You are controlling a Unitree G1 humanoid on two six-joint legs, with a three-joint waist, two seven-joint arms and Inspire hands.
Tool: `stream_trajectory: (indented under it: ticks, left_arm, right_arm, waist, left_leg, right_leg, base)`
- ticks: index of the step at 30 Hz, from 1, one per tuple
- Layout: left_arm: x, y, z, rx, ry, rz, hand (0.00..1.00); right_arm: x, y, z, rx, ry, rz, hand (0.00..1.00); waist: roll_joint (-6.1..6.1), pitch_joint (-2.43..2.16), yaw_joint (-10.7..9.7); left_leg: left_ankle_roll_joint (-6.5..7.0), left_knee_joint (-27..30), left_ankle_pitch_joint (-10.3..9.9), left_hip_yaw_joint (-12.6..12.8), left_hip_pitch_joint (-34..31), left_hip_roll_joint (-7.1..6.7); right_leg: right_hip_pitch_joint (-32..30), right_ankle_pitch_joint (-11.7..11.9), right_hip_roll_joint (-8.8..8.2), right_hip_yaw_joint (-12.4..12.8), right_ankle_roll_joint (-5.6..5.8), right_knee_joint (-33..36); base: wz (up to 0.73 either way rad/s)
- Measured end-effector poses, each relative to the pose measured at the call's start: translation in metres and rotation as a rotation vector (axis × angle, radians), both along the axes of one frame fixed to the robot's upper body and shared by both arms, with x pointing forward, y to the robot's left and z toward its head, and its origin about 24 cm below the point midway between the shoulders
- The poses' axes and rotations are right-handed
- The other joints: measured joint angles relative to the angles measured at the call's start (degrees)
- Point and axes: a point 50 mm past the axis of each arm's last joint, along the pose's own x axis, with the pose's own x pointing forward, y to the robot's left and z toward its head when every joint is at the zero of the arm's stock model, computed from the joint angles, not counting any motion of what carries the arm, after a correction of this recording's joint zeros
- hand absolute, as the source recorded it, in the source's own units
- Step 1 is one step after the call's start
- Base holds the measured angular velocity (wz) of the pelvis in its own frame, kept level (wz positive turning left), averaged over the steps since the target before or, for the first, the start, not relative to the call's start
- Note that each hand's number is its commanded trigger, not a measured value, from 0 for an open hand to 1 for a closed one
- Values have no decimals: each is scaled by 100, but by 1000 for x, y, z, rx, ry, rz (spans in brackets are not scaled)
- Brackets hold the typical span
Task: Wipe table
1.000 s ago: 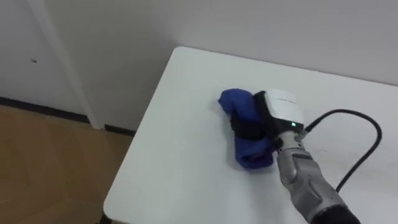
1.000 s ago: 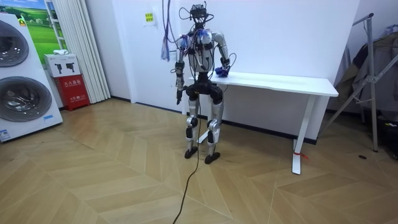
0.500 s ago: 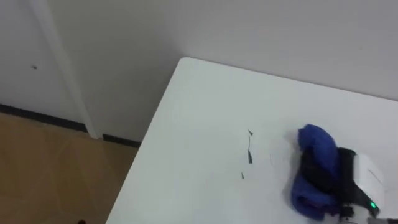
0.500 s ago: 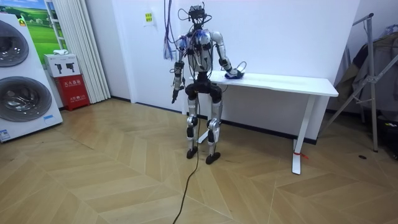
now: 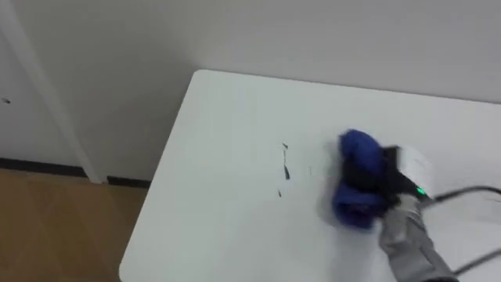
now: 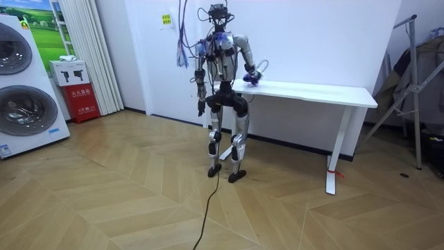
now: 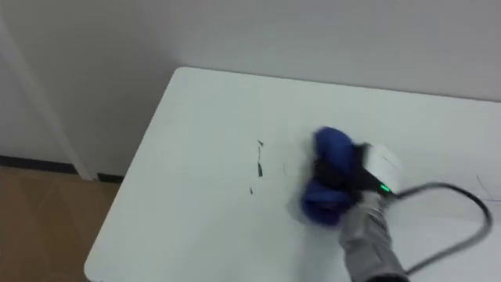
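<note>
**Q:** What does the right hand (image 5: 409, 166) hold?

**A:** Its dark fingers (image 5: 377, 169) are curled over a bunched blue cloth (image 5: 354, 200). They grip it and press it against the top of the white rectangular table (image 5: 219, 223).

**Q:** Where is the cloth, and how does it look?

**A:** It lies on the tabletop just to the robot's right of a few short dark marks (image 5: 284, 166), near them but apart. It is a crumpled lump, with folds bulging on either side of the fingers.

**Q:** And the left hand (image 6: 200, 107)?

**A:** It hangs beside the hip, away from the table. Whether its fingers are spread or closed cannot be told. The robot stands upright at the table's end, on the room view's left.
</note>
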Motion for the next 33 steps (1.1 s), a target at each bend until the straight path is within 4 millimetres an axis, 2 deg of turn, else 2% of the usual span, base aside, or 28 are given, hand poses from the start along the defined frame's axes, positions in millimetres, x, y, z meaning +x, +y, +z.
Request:
stream_trajectory:
  ticks: [1,2,3,5,7,9,11,12,13,14,15,16,17,18,19,20,21,23,24,25,26,27,28,29,30,31,32,33]
  left_arm:
    - [-2,0,0,0,-1,-1,0]
    - [-5,1,1,3,2,2,0]
    - [-15,3,1,8,14,11,0]
    - [-28,4,1,11,42,20,0]
    - [-39,6,0,2,65,50,0]
    - [-51,10,-1,12,94,69,0]
    - [-60,15,1,25,108,96,0]
    - [-61,21,2,42,111,100,0]
    - [-59,25,4,62,109,87,0]
    - [-56,27,5,72,101,81,0]
    - [-50,31,8,93,80,68,0]
    - [-44,36,10,109,56,70,0]
    - [-44,38,11,115,54,72,0]
    - [-36,41,12,124,38,55,0]
    - [-29,41,14,128,14,30,0]
    - [-22,40,15,127,-4,19,0]
    - [-15,40,15,132,-23,1,0]
    - [-2,40,16,140,-44,-47,0]
    - [-1,40,16,140,-45,-51,0]
    - [4,40,14,137,-35,-66,0]
    - [9,39,13,130,-35,-76,0]
    - [22,36,14,107,-53,-83,0]
    - [32,32,14,80,-73,-98,0]
    - [35,30,15,67,-81,-100,0]
    - [35,30,15,50,-86,-89,0]
    - [32,33,16,40,-89,-61,0]
    - [29,35,17,35,-95,-36,0]
    - [22,43,18,33,-101,19,0]
  right_arm:
    - [9,7,11,-6,-26,45,100]
    - [12,9,15,-4,-34,56,100]
    - [13,8,17,5,-48,59,100]
    - [5,-2,6,17,-13,19,100]
    - [-26,-30,-31,57,78,-75,100]
    - [-49,-46,-44,90,55,-148,100]
    - [-70,-65,-54,115,38,-251,100]
    - [-87,-83,-61,135,34,-347,100]
    - [-107,-105,-66,124,33,-455,100]
    - [-117,-117,-68,110,33,-503,100]
    - [-133,-136,-70,77,40,-581,100]
    - [-143,-149,-72,66,58,-644,100]
    - [-145,-153,-73,60,65,-667,100]
    - [-146,-155,-73,48,79,-695,100]
    - [-145,-152,-76,48,93,-714,100]
    - [-142,-149,-76,53,93,-717,100]
    - [-127,-138,-75,62,91,-710,100]
    - [-82,-99,-64,75,74,-582,100]
    - [-68,-85,-59,84,64,-529,100]
    - [-43,-57,-47,99,47,-407,100]
    - [-32,-43,-41,101,35,-343,100]
    - [-17,-27,-28,103,7,-252,100]
    - [-9,-19,-18,119,-15,-195,100]
    - [-7,-18,-15,129,-23,-183,100]
    - [-6,-17,-14,123,-22,-168,100]
    - [-10,-19,-16,125,-20,-166,100]
    - [-11,-19,-16,124,-24,-162,100]
    - [-17,-24,-21,119,-18,-158,100]
  waist:
    - [-19,-13,141]
    - [-31,-23,182]
    - [-17,-13,176]
    - [-40,-27,149]
    - [-88,-37,-29]
    - [-82,-44,-264]
    - [-91,-52,-439]
    - [-102,-47,-600]
    - [-78,-74,-713]
    - [-58,-88,-741]
    - [-19,-103,-786]
    - [17,-128,-748]
    - [34,-124,-708]
    - [63,-125,-613]
    - [95,-135,-516]
    - [115,-138,-414]
    - [138,-125,-199]
    - [140,-120,242]
    - [145,-113,337]
    - [151,-102,437]
    - [129,-88,465]
    - [44,-35,470]
    - [0,-26,450]
    - [-9,-28,453]
    - [-11,-27,446]
    - [-76,-30,439]
    - [-106,-26,418]
    - [-133,6,309]
  left_leg:
    - [-15,4,42,-65,-6,-1]
    - [-21,-7,61,-109,-12,-6]
    - [-22,1,61,-203,-52,-9]
    - [-21,5,62,-222,-64,1]
    - [-20,6,62,-269,-68,-45]
    - [-18,19,62,-205,-23,-82]
    - [-14,24,59,23,71,-96]
    - [5,32,47,68,125,-118]
    - [86,56,-4,105,149,-133]
    - [155,83,-49,146,156,-133]
    - [259,151,-136,269,146,-107]
    - [279,218,-225,414,150,-44]
    - [294,263,-256,497,127,10]
    - [297,379,-322,667,116,95]
    - [266,573,-420,758,69,199]
    - [243,679,-474,841,11,270]
    - [174,907,-557,983,-147,427]
    - [6,1385,-674,975,-542,760]
    - [-50,1500,-707,917,-634,838]
    - [-173,1692,-766,741,-851,991]
    - [-242,1774,-770,644,-982,1057]
    - [-362,1845,-703,369,-1230,1084]
    - [-495,1866,-594,80,-1487,1115]
    - [-579,1857,-529,-41,-1573,1152]
    - [-755,1829,-416,-236,-1646,1268]
    - [-957,1742,-308,-369,-1644,1399]
    - [-1082,1691,-254,-443,-1634,1481]
    - [-1353,1619,-128,-550,-1618,1651]
  right_leg:
    - [-39,-13,3,-42,-6,-37]
    - [-24,-13,3,-74,-6,-73]
    - [3,-13,-4,-176,-5,-108]
    - [46,-14,-14,-271,-4,-105]
    - [109,-52,-95,-253,59,-98]
    - [175,-108,-153,-246,146,-93]
    - [215,-113,-222,-210,155,-42]
    - [281,-130,-245,-248,182,-30]
    - [296,-178,-308,-276,255,66]
    - [276,-203,-327,-278,268,147]
    - [248,-235,-351,-295,286,282]
    - [206,-241,-362,-320,297,436]
    - [143,-256,-377,-362,334,567]
    - [6,-363,-543,-554,362,1111]
    - [-8,-476,-813,-686,395,1646]
    - [-24,-512,-977,-746,431,1859]
    - [-93,-538,-1290,-731,488,2159]
    - [-252,-525,-1813,-720,514,2174]
    - [-267,-514,-1903,-722,534,2084]
    - [-248,-443,-2002,-706,644,1786]
    - [-233,-422,-2030,-693,680,1614]
    - [-195,-351,-2096,-653,770,1313]
    - [-123,-224,-2081,-646,781,962]
    - [-130,-150,-2067,-644,771,848]
    - [-136,-3,-1996,-650,772,622]
    - [-201,89,-1894,-741,798,458]
    - [-266,98,-1819,-761,792,429]
    - [-423,140,-1621,-807,1092,618]
  base:
    - [48]
    - [44]
    - [42]
    - [41]
    - [44]
    - [15]
    - [-16]
    - [0]
    - [4]
    - [0]
    - [-30]
    - [-44]
    - [-67]
    - [-66]
    - [-67]
    - [-76]
    - [-101]
    - [-124]
    - [-97]
    - [-51]
    - [-14]
    - [56]
    - [76]
    - [89]
    - [71]
    - [61]
    - [55]
    - [69]
